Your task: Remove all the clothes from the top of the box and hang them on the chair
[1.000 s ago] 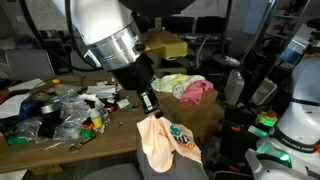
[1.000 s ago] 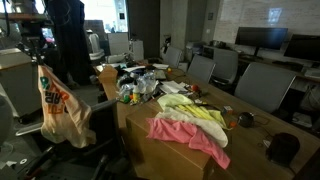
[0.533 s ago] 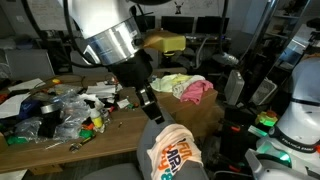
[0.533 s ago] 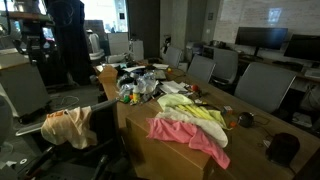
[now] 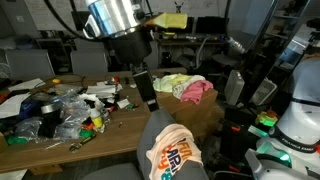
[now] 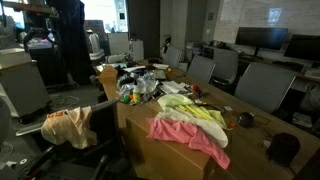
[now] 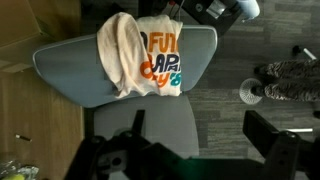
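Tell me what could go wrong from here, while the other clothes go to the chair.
1. The peach garment lies bunched on the backrest of the chair; it might slide off when another is added.
2. The pink garment and the off-white garment lie side by side, touching, on the box, so the open fingers might lift both together.

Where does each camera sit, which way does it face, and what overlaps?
Exterior view: close by the arm, facing past the open gripper and over the chair back to the box and cluttered table.
Exterior view: farther off, looking along the box top into the office, chair at left; no robot part clearly told.
Wrist view: straight down on the chair back; dark gripper fingers at the bottom.
Shared: all three show the peach garment draped on the chair.
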Available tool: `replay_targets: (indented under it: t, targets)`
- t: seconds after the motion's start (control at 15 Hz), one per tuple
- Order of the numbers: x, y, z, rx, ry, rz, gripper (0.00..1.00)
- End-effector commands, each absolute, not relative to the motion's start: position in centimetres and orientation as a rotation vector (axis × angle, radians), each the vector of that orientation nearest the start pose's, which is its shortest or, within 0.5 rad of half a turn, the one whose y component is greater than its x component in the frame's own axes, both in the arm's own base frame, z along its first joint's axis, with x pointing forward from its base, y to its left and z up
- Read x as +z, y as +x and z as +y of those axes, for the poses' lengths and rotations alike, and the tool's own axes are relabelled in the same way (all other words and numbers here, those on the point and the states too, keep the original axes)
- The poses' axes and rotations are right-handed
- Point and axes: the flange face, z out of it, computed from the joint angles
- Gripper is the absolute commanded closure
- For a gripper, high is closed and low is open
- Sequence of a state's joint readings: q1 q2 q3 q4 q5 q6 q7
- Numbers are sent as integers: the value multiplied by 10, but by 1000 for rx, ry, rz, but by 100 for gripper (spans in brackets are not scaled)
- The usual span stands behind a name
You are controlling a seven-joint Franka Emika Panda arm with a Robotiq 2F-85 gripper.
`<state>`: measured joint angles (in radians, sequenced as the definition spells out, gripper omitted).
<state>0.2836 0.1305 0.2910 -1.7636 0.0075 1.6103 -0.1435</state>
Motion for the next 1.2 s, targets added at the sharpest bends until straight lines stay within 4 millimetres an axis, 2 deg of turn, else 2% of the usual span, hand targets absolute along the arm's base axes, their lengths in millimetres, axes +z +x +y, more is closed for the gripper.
replay_targets:
  t: [0.0, 0.27, 0.47, 0.73, 0.93, 1.13]
  targets:
    - [510, 493, 240, 254, -3006, -870, 0]
    - [540, 514, 156, 117, -3092, -582, 0]
    - [544, 525, 99, 35, -3139, -344, 0]
    - [523, 535, 38, -30, -3155, -2, 0]
    - [495, 536, 0, -41, -3135, 261, 0]
    - [464, 528, -27, -13, -3098, 523, 0]
